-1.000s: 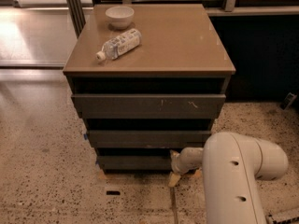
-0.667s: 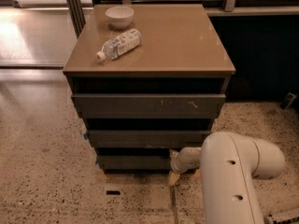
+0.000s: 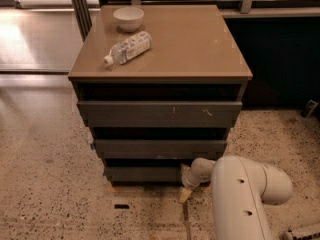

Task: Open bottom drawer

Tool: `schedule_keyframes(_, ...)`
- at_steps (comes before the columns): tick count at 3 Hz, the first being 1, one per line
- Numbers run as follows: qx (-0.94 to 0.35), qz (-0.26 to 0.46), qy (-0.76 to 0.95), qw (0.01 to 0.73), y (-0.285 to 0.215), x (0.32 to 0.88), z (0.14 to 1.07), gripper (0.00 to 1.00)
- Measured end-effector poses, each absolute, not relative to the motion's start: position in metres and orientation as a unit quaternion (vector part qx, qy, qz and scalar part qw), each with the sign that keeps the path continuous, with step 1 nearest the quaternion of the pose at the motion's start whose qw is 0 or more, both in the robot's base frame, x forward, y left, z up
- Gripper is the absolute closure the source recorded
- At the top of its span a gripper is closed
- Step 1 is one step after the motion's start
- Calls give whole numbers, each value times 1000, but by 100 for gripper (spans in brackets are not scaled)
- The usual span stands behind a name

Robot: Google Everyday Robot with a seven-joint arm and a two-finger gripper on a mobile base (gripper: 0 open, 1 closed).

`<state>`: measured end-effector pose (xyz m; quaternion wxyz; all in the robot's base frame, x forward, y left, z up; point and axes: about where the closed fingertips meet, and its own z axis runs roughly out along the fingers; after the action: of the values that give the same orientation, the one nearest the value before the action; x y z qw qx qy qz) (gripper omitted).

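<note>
The bottom drawer is the lowest, narrowest dark grey front of the cabinet, just above the floor. It sits nearly flush under the middle drawer, with a dark gap above it. My white arm reaches in from the lower right. My gripper is at the right end of the bottom drawer front, touching or very close to it. A pale fingertip points down toward the floor.
The top drawer is the widest and has pale scratches. A white bowl and a lying plastic bottle rest on the brown cabinet top. Speckled floor surrounds the cabinet. A dark wall stands at the right.
The arm has shifted slightly left, toward the cabinet. The drawers have not visibly moved.
</note>
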<state>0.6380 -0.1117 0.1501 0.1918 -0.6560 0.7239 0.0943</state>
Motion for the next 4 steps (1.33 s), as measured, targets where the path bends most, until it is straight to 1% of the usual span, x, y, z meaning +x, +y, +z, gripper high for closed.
schedule_keyframes(4, -646, 112, 731, 191, -117, 630, 155, 0)
